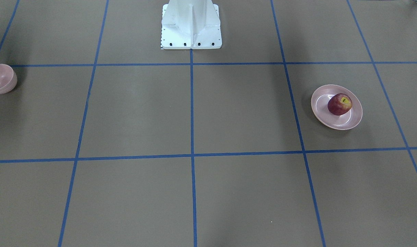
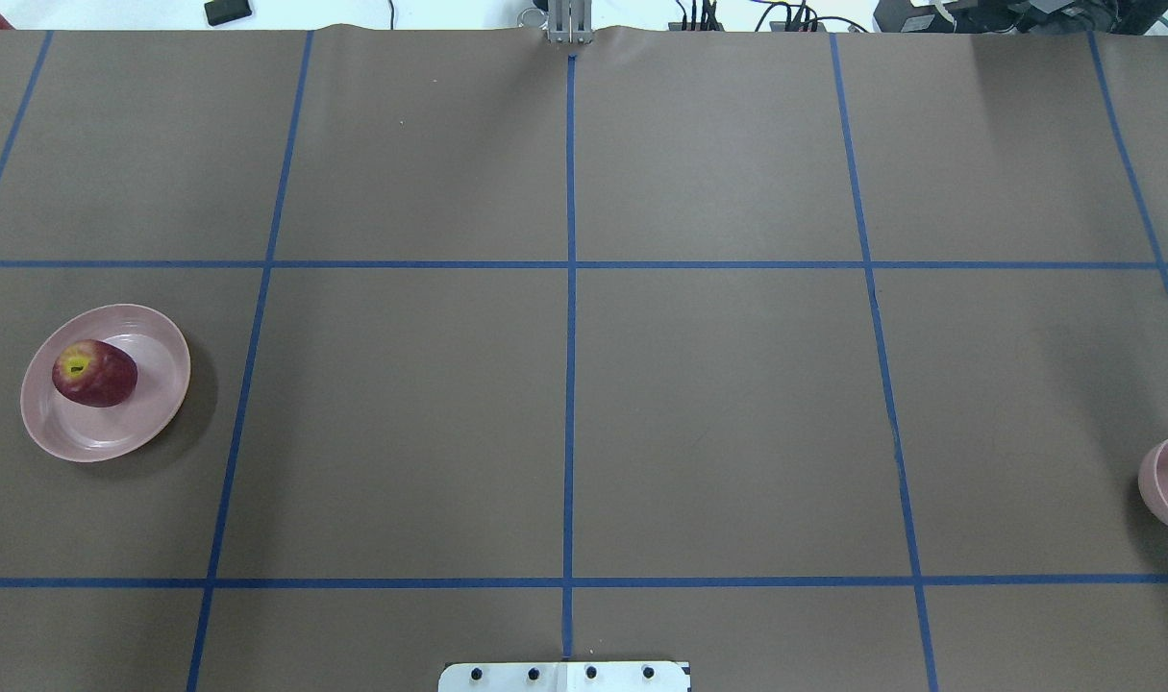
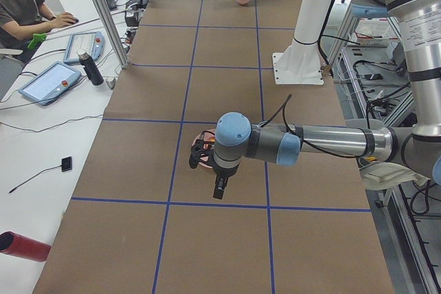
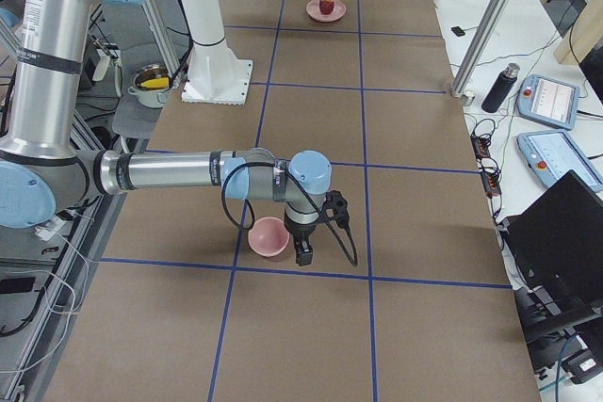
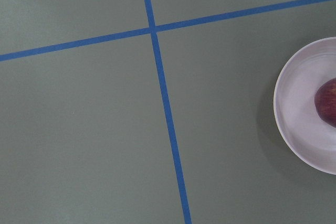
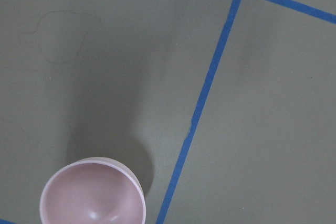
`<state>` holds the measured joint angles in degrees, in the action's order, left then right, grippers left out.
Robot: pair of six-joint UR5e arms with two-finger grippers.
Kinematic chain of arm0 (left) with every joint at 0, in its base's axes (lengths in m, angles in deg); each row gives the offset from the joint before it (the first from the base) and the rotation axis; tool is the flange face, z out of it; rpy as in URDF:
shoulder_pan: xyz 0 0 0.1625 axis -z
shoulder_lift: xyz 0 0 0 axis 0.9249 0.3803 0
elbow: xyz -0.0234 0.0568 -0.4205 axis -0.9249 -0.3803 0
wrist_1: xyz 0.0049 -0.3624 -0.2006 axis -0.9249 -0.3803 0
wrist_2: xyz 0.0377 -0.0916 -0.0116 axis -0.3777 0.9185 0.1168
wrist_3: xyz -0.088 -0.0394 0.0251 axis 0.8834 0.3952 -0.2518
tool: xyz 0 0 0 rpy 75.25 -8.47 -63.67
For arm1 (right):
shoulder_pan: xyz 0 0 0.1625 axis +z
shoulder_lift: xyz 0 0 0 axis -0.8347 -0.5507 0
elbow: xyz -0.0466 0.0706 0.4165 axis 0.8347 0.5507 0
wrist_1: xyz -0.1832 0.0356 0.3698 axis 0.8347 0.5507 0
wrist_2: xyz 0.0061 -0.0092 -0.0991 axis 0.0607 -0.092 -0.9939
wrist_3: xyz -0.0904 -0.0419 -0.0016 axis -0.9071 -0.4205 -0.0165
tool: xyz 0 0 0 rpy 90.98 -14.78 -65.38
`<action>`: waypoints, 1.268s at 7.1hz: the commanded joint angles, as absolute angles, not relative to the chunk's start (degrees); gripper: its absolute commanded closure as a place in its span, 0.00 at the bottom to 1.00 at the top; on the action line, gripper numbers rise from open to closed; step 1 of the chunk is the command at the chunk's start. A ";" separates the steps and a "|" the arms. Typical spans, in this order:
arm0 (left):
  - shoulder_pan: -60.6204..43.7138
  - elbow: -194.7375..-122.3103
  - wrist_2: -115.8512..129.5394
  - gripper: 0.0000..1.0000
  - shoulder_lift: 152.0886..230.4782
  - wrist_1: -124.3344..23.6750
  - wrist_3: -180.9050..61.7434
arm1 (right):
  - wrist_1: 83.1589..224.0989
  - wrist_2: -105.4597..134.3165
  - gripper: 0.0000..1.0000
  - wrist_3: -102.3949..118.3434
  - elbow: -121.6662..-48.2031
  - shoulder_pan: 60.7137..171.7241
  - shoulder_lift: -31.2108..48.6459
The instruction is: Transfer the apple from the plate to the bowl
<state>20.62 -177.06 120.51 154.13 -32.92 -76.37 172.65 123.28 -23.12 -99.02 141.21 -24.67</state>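
Apple (image 1: 339, 104) is sitting loose on glossy plate (image 1: 323, 110); cannot tell jaws' spread; an off-centre pinch risks rolling it away

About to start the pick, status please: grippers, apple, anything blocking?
Left gripper near plate, right gripper beside bowl; open or shut unreadable. Apple sits on plate. Bowl empty, nothing seen between them.

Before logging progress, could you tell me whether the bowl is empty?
Empty: the bowl shows a bare pink inside; the apple lies on the plate.
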 commanded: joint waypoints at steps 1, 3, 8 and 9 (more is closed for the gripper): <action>20.59 -177.07 120.49 0.02 154.02 -34.41 -75.72 | 172.51 123.33 0.01 -22.68 -98.99 141.31 -24.40; 20.59 -177.24 120.83 0.02 153.85 -35.38 -75.81 | 172.07 123.94 0.00 -22.42 -98.73 141.23 -24.83; 20.51 -175.67 120.49 0.02 154.28 -36.09 -75.98 | 171.98 124.03 0.00 -22.32 -98.55 141.23 -24.75; 20.51 -175.31 120.57 0.02 154.72 -36.18 -75.89 | 172.07 124.03 0.00 -22.33 -98.55 141.23 -24.75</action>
